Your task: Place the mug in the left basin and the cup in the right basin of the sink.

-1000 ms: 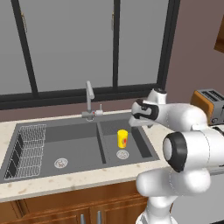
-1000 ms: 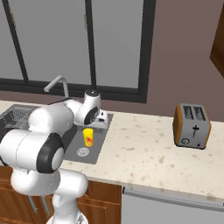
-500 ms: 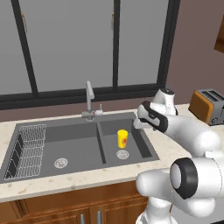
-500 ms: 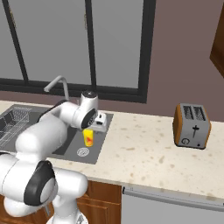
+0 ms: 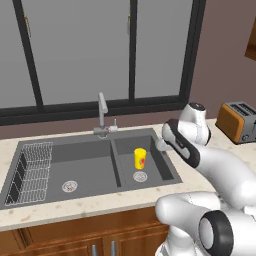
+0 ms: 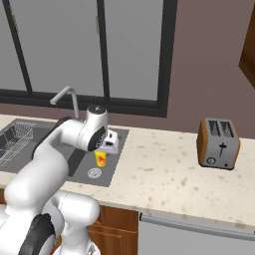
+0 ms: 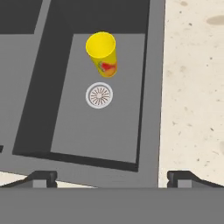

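Observation:
The yellow cup stands upright in the narrower right basin of the dark grey sink, just behind the round drain. My gripper hangs open and empty above the basin's right rim, a little to the right of the cup. In the hand view the cup sits beyond the drain, well ahead of my gripper, whose fingertips stand wide apart. The left basin holds a wire rack. The mug is out of view.
A silver faucet rises behind the sink's divider. An orange toaster stands on the speckled beige counter to the right. Dark-framed windows run along the wall behind.
The hand has shifted slightly right and lower over the sink's right rim, and the arm's elbow has swung down. The cup has stayed put and the gripper has stayed open.

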